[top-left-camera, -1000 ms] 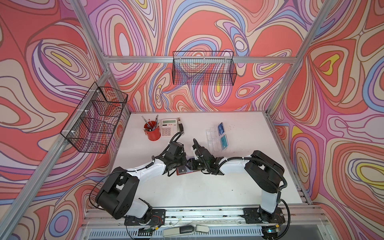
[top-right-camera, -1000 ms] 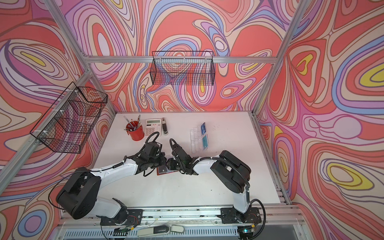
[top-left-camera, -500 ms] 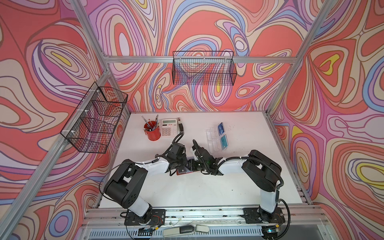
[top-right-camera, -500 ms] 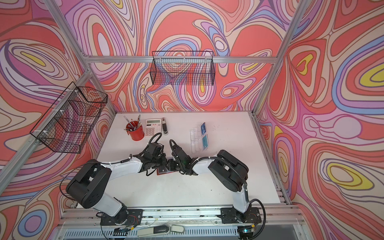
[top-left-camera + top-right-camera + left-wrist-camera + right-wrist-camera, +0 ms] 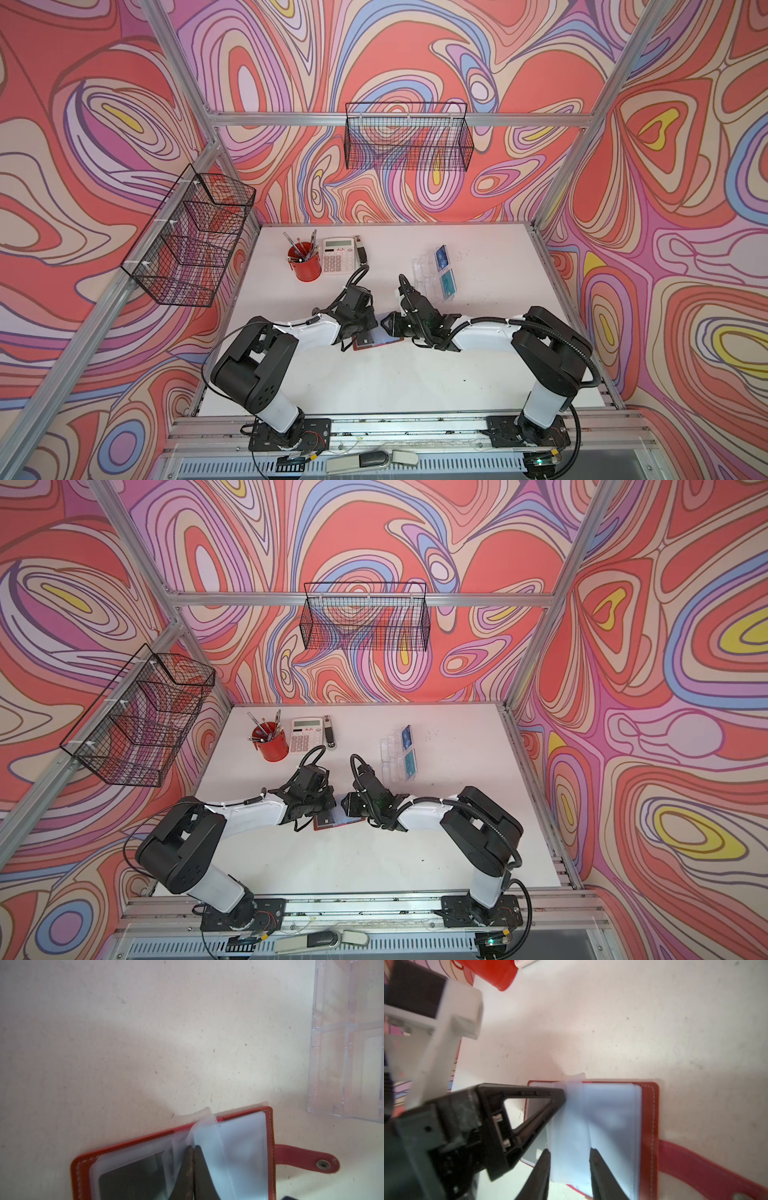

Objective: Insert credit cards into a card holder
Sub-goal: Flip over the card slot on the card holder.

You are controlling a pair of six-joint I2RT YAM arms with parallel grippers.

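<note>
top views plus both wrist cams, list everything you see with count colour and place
card holder: 1, red, open at table centre
credit cards: 3, blue and teal in the stand, greyish in a holder sleeve
acrylic stand: 1, clear, right rear
pen cup: 1, red, left rear
calculator: 1, white, beside cup
stapler: 1, black-silver, beside calculator
wire baskets: 2, black, on walls
table: 1, white
arms: 2, black-white, reaching to centre
left gripper: 1, black, shut, tips among holder's sleeves
right gripper: 1, black, jaws astride a sleeve, grip unclear

White links [image 5: 316, 332], black joints [image 5: 249, 370], ribbed cables [image 5: 484, 321]
</note>
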